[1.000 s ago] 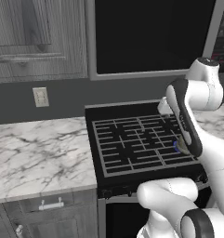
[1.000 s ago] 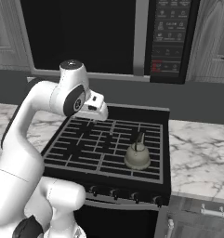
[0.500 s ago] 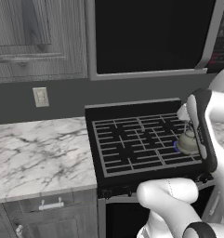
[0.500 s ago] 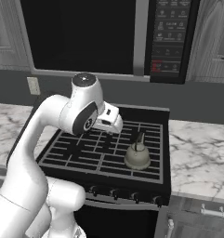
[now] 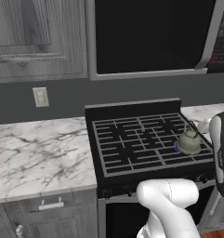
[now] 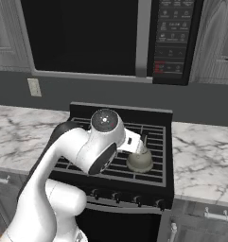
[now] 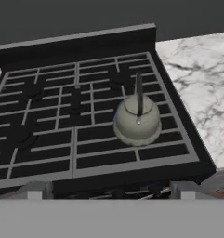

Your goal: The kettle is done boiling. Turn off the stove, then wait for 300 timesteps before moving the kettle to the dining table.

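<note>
Marble surfaces, grey cabinetry and a dark microwave along a kitchen wall

A white grey-veined marble surface (image 5: pixel 36 151) spreads out on one side, with a grey drawer (image 5: pixel 48 204) and its metal pull beneath; a second marble surface (image 6: pixel 203 158) lies on the other side; a black microwave (image 6: pixel 110 38) with a button panel hangs above; a pale wall outlet (image 5: pixel 40 96) sits on the dark grey backsplash; grey wood-grain cabinets (image 5: pixel 36 39) hang beside the microwave.

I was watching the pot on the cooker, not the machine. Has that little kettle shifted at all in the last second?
No. The kettle sits on the same front right burner of the stove, against the same grate bars as before. Only the arm has swung.
</note>
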